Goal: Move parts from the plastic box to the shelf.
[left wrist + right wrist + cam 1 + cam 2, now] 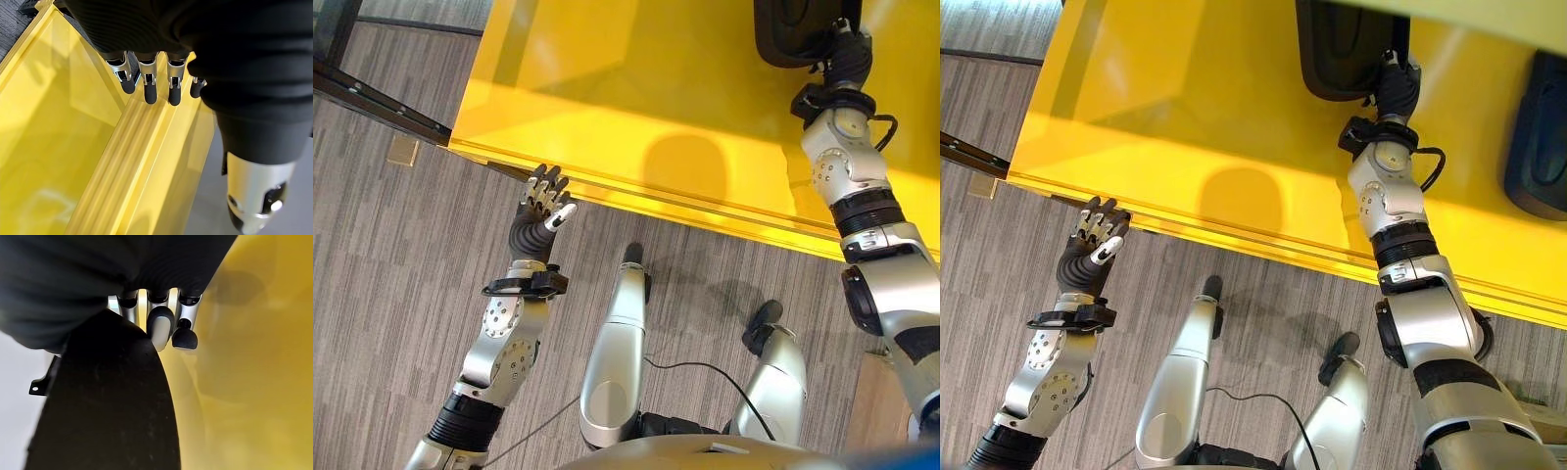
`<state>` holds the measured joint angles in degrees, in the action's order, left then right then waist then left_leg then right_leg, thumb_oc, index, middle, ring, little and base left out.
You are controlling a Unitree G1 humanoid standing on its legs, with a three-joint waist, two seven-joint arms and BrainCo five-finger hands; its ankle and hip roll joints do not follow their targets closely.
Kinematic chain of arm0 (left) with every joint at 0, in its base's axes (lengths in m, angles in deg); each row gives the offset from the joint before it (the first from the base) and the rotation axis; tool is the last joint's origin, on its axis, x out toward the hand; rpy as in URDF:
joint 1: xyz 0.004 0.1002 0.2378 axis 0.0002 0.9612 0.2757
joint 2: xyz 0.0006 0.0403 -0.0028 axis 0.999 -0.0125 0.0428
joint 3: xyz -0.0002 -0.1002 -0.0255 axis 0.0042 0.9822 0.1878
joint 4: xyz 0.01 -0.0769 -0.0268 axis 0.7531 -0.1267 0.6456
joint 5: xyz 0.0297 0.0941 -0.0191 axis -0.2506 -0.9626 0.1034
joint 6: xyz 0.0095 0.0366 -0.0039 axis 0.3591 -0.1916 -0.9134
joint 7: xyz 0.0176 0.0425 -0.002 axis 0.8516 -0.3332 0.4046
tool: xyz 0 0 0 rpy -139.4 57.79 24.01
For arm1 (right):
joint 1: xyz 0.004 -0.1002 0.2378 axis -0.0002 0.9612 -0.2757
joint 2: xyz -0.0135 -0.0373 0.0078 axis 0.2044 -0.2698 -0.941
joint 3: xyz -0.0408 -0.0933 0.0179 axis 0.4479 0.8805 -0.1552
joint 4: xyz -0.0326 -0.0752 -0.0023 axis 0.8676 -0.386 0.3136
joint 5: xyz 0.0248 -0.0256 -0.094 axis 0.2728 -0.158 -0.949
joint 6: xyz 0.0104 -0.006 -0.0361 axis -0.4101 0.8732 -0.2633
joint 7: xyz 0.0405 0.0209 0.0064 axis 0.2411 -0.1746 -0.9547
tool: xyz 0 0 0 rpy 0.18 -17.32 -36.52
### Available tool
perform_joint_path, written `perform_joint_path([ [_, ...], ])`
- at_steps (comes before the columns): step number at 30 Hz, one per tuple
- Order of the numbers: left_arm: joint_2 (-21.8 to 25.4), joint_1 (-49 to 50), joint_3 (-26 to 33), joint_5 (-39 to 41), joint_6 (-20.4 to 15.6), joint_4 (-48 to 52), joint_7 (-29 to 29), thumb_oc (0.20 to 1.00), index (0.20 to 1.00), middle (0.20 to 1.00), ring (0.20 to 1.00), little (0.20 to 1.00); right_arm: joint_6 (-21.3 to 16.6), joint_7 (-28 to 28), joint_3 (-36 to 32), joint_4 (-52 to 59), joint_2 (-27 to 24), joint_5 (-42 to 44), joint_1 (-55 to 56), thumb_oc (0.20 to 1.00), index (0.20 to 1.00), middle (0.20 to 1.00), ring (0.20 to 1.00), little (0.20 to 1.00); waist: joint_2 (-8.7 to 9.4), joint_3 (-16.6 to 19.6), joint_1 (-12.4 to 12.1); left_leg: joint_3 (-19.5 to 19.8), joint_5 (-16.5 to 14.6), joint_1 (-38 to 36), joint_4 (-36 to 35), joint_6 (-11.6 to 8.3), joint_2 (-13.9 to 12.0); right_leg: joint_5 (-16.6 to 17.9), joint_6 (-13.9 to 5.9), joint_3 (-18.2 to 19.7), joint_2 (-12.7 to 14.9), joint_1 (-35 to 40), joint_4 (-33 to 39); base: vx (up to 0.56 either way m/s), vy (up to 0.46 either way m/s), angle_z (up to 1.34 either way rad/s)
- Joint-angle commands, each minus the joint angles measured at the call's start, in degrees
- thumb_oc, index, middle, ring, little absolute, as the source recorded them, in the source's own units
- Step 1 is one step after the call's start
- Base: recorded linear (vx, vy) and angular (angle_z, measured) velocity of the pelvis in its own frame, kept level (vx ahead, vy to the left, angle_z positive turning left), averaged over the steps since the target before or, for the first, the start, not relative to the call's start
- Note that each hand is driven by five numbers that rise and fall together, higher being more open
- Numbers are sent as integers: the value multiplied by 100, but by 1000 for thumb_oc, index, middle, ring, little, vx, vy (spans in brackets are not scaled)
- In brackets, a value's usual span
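Right eye view: yellow plastic box (pixel 1234 108), large, glossy, smooth-walled, with a stepped ribbed rim along its near edge, standing on grey striped carpet (pixel 999 323). Contents: two black parts. First black part (pixel 1337 54), matt, curved, rounded at its lower edge, is held by the right hand; in the right wrist view it appears as a broad dark sheet-like piece (pixel 105 401) with a small pierced tab at one edge. Second black part (pixel 1538 137), similar dark rounded form, lies inside the box, toward the right, apart from the first. Right hand (pixel 1396 83) reaches into the box and meets the first part at its lower edge; its fingers (pixel 186 335) grip the piece. Left hand (pixel 1092 240) is outside the box, just at the near rim, fingers straight and spread, holding nothing; left wrist view shows its fingertips (pixel 149 93) above the rim's ribs.
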<state>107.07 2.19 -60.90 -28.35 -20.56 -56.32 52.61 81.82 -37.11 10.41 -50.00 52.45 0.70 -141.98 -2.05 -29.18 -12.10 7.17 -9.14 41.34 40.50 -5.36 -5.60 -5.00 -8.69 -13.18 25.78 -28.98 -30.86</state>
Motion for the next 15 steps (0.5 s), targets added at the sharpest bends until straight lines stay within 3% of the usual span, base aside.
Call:
perform_joint_path([
  [1,12,-525,-381,132,-289,263,54,1000,1000,1000,1000,1000,-223,119,-204,-141,224,284,-61,200,200,200,200,200,-183,90,92,-295,-86,-209,-267,57,-75,-882,184,105,-51,-96,-1042,0,0,0],
  [6,-57,-596,-375,92,-285,219,-35,1000,1000,1000,1000,1000,-319,281,-312,169,745,269,322,200,200,200,200,200,-166,40,179,-314,-105,-287,-287,56,-82,-885,190,97,-79,-10,-1003,0,0,0],
  [9,-190,-636,-330,35,-289,178,-173,1000,1000,1000,1000,1000,-484,433,-360,1125,1312,135,975,200,200,200,200,200,-126,-14,288,-336,-117,-337,-304,64,-111,-872,198,111,-108,30,-968,0,0,0],
  [15,-299,-594,-227,-142,-270,213,-377,1000,1000,1000,1000,1000,-481,513,-216,2562,1838,-306,1972,200,200,200,200,200,-65,-58,432,-353,-117,-310,-299,70,-135,-846,202,107,-121,15,-944,0,0,0],
])
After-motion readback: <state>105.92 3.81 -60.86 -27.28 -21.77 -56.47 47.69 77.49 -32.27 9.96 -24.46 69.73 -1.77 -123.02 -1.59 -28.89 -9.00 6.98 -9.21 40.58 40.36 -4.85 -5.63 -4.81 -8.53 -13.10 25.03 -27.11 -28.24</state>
